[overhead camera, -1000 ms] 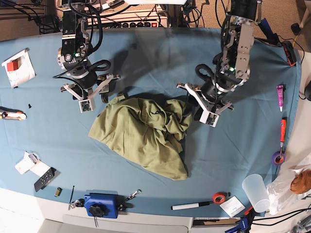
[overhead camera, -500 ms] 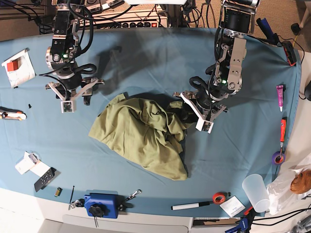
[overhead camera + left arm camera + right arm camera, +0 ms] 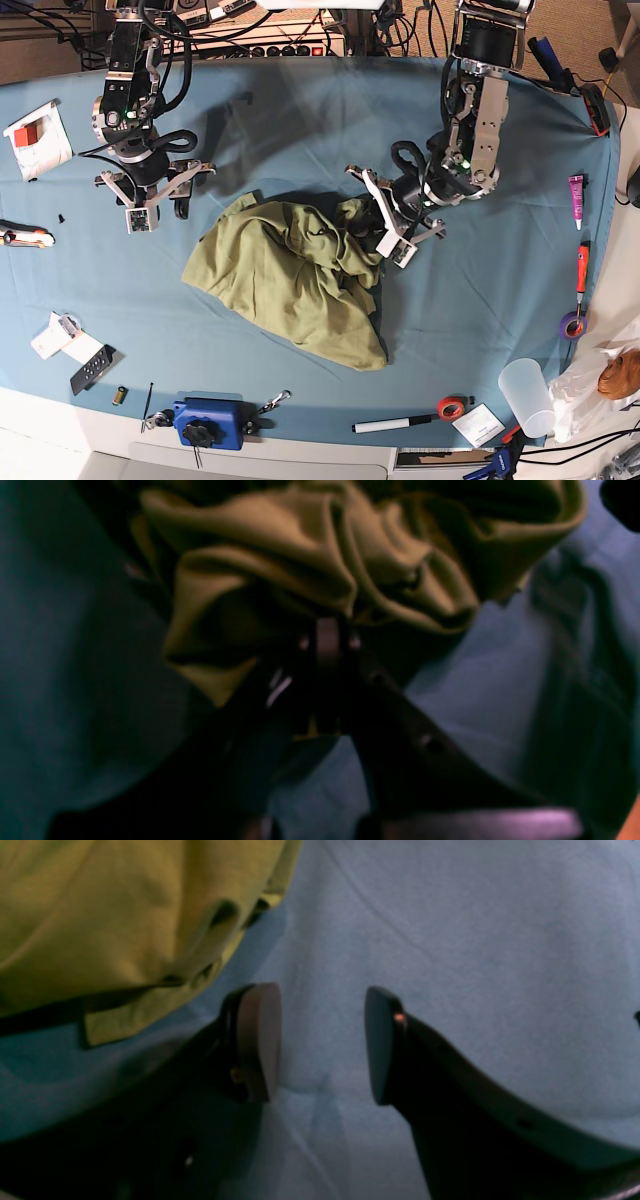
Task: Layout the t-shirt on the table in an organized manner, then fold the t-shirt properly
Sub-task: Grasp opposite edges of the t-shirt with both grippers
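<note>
Olive cotton t-shirt (image 3: 290,280) lay crumpled mid-surface (image 3: 300,110) | left pincer (image 3: 327,635) had just clenched on its bunched edge, having stood spread a second earlier | right pincer (image 3: 322,1040) released, beside cloth, gripping nothing | judgement: spreading could begin.

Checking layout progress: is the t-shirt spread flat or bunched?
Bunched: the t-shirt lies crumpled in overlapping folds on the table, left gripper pinching one edge.
</note>
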